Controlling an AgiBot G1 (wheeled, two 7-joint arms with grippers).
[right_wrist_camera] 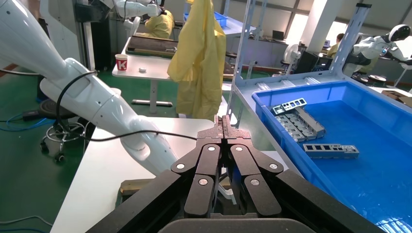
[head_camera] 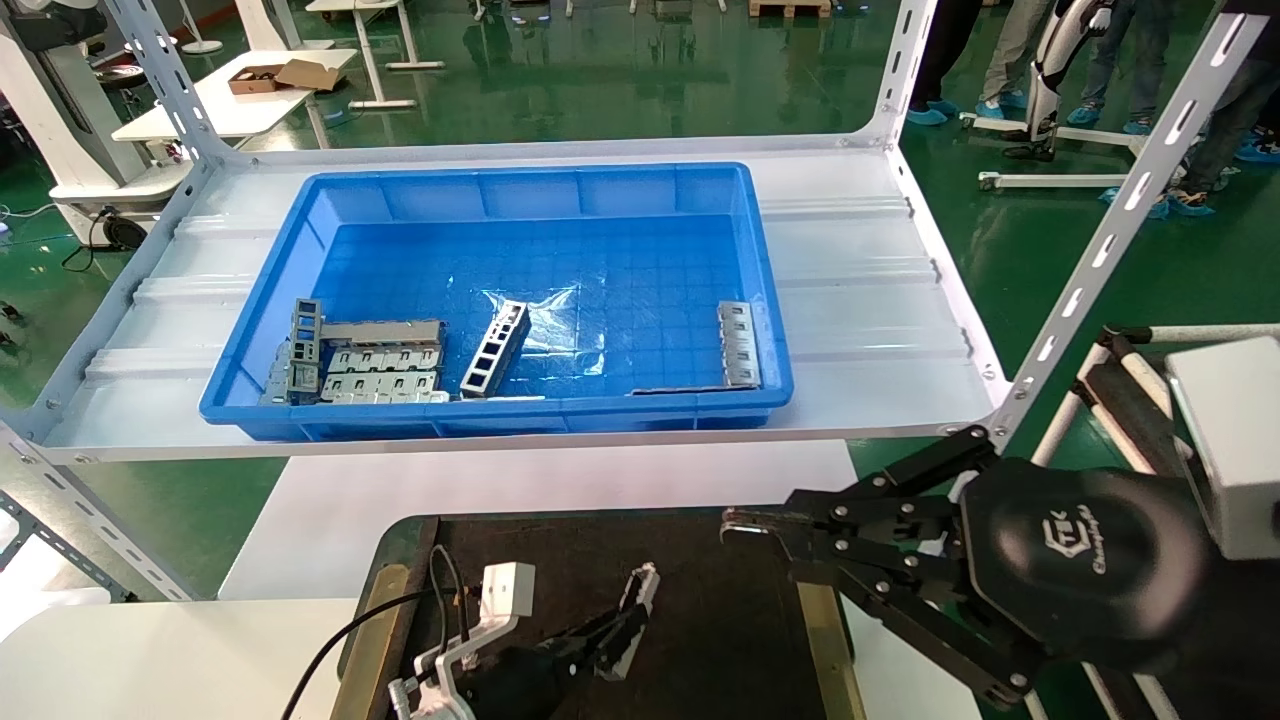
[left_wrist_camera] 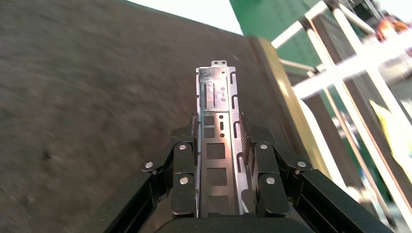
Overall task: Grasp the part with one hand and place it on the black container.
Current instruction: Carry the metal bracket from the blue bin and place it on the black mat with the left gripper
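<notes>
Between L gripper (left_wrist_camera: pixel 218 145) fingers (left_wrist_camera: pixel 183 165): part (left_wrist_camera: pixel 217 107), over black container (left_wrist_camera: pixel 87 97).

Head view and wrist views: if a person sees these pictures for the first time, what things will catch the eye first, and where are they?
The big blue bin on the white shelf stands out first, with grey metal pieces in its near-left corner. Nearer, low over the black container, the left gripper is shut on the part, a narrow metal channel. The right gripper hovers shut at the container's right edge.
</notes>
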